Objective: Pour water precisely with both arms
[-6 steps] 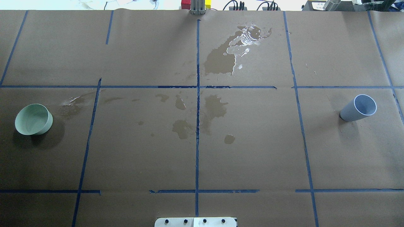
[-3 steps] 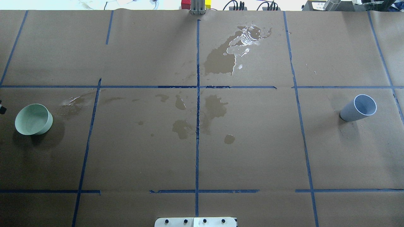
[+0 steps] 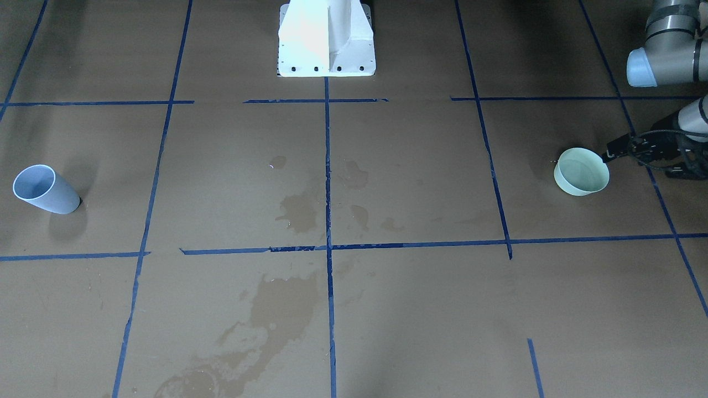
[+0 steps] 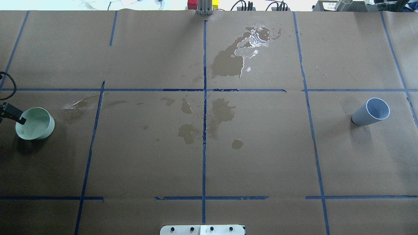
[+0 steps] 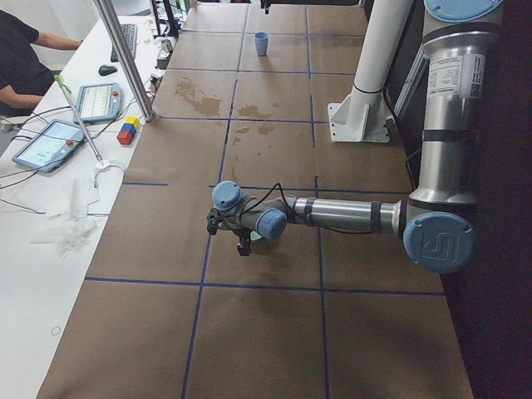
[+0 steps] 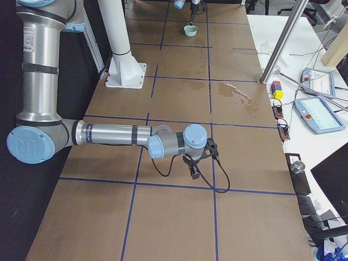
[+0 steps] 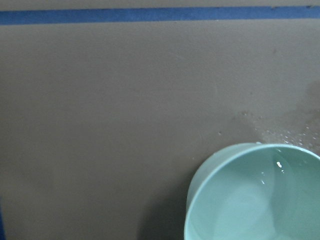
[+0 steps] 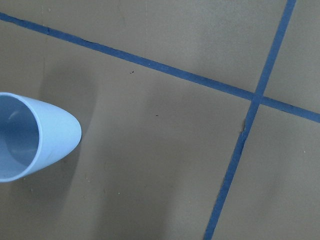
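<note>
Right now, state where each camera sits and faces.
Front-facing: across the table, facing the white pedestal; left arm at right.
Overhead: above the table, facing down; left gripper by green bowl.
Exterior left: table's end; left arm near.
Exterior right: opposite end; right arm near.
Left wrist: above bowl.
Right wrist: above blue cup.
Overhead, front-facing share bowl, cup.

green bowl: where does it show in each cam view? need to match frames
Front-facing: green bowl, right side, mid-height.
Overhead: left edge, mid-height.
Exterior left: mostly hidden behind the left arm.
Exterior right: top, far, small.
Left wrist: bottom-right corner.
Right wrist: not in view.
Landmark: blue cup at the opposite table end.
</note>
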Available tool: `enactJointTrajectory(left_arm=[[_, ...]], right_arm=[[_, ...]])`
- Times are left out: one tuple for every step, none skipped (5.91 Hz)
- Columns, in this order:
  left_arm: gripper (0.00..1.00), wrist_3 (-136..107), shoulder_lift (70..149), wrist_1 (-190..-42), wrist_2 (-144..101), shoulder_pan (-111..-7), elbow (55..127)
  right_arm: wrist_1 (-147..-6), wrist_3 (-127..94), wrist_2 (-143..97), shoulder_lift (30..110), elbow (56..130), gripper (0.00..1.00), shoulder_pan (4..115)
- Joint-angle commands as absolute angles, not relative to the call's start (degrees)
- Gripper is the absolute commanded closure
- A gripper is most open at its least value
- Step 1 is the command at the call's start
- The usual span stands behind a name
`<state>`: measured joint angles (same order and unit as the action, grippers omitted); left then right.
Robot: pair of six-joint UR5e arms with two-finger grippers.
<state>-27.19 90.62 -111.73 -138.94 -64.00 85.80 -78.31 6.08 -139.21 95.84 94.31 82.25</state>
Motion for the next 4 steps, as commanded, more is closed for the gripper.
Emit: enactJointTrajectory(left_arm=[[0.31, -27.33, 91.49, -112.15, -138.96, -62.76, 84.55], [0.76, -27.33, 92.19, -112.24, -138.96, -62.67, 83.51], [1.00, -27.42, 92.55, -112.24, -139.13, -62.67, 83.50], [1.00, -27.51, 93.77, -112.15, -139.57, -62.67, 84.02]], right_arm=[[-78.31, 6.15, -139.22, 95.80, 94.31, 0.00, 82.18], [-78.31, 6.15, -139.22, 95.80, 94.39, 0.00, 82.18], [-78.31, 6.24, -139.22, 95.80, 94.39, 0.00, 82.18], [-78.31, 6.15, -139.22, 95.80, 94.48, 0.00, 82.18]])
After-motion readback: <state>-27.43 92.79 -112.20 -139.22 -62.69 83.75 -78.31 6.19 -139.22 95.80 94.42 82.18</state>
